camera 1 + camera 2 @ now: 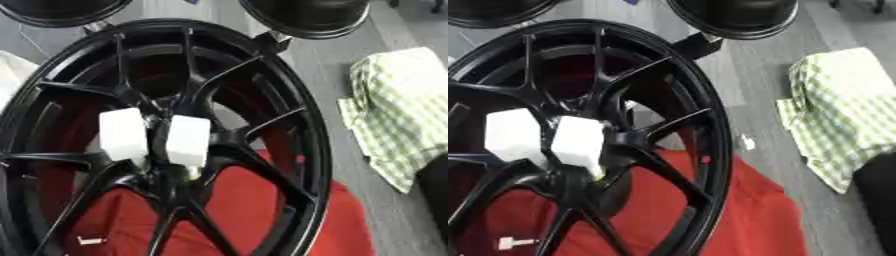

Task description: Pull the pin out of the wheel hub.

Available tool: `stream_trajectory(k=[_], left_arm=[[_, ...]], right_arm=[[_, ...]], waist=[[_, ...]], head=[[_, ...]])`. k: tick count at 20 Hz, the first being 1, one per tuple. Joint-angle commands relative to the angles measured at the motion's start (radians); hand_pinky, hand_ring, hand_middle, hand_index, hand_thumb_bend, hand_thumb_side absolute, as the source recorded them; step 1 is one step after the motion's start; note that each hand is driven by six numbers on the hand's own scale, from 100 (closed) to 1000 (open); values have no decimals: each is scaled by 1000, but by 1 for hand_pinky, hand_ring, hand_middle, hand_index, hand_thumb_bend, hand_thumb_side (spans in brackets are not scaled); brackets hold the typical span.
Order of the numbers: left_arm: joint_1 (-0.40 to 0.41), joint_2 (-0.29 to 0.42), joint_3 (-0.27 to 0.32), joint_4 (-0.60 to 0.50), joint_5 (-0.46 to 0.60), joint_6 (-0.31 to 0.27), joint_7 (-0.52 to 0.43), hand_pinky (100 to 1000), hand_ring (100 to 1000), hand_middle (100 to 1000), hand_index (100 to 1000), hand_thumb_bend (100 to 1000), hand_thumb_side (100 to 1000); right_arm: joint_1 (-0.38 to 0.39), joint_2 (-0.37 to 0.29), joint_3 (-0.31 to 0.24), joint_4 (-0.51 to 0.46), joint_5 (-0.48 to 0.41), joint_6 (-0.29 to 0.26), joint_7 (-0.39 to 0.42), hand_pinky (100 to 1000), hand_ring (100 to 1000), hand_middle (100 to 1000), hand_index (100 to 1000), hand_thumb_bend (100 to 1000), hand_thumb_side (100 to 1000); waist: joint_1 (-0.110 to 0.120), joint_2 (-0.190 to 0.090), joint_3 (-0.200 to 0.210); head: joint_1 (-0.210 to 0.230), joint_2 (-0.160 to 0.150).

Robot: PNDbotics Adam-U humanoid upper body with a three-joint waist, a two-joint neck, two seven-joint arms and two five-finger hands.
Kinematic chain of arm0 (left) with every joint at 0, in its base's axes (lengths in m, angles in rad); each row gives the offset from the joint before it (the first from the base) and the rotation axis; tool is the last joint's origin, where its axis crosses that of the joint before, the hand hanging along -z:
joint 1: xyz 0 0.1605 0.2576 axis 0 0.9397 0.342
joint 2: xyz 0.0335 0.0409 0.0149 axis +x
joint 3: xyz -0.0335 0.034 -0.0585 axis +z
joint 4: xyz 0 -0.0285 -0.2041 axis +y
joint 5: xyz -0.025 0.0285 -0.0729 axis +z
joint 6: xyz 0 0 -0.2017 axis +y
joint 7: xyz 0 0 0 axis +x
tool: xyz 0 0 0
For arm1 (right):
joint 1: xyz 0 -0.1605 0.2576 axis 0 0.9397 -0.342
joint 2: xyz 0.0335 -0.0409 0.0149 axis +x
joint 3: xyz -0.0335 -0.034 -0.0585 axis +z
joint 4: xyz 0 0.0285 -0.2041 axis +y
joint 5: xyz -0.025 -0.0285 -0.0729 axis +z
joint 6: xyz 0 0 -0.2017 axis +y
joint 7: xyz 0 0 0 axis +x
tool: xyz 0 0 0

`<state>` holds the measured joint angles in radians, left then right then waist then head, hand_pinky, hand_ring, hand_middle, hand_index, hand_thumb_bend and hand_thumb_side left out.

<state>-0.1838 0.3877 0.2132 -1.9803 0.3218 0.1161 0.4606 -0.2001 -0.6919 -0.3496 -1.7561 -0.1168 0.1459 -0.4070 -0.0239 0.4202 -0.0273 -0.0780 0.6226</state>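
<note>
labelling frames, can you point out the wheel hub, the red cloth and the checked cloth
wheel hub (pixel 166 131), left eye view, centre where spokes meet
red cloth (pixel 254 200), left eye view, bare patch between spokes
checked cloth (pixel 846 115), right eye view, middle of fabric

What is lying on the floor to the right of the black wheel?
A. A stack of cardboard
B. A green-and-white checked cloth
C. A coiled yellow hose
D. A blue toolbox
B: a crumpled green-and-white checked cloth lies on the grey floor to the right of the black wheel, apart from its rim; there is no toolbox, hose or cardboard in view.
</note>
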Motion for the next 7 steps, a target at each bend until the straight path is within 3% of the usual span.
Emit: stream_trajectory(k=[1, 4, 5, 7], left_arm=[[-15, 26, -3, -20, 2, -3, -10, 751, 696, 589, 665, 100, 806], [-26, 27, -8, -20, -1, -6, -17, 751, 696, 589, 665, 100, 805], [-28, 28, -8, -20, -1, -7, -18, 752, 696, 589, 665, 100, 805], [-31, 28, -9, -20, -2, -8, -20, 752, 696, 589, 665, 100, 805]], right_arm=[[-27, -28, 62, -97, -48, -51, -17, 864, 851, 693, 761, 100, 471], [-39, 0, 115, -177, -98, -101, -21, 859, 838, 676, 755, 100, 377], [-36, 10, 128, -204, -114, -117, -22, 855, 829, 666, 749, 100, 263], [-31, 21, 145, -234, -144, -147, -19, 852, 824, 659, 746, 100, 230]], waist=[[-1, -26, 2], [-2, -25, 5], [-2, -25, 6], [-3, -25, 8]], head=[[-5, 0], [-1, 0], [0, 1], [3, 1]])
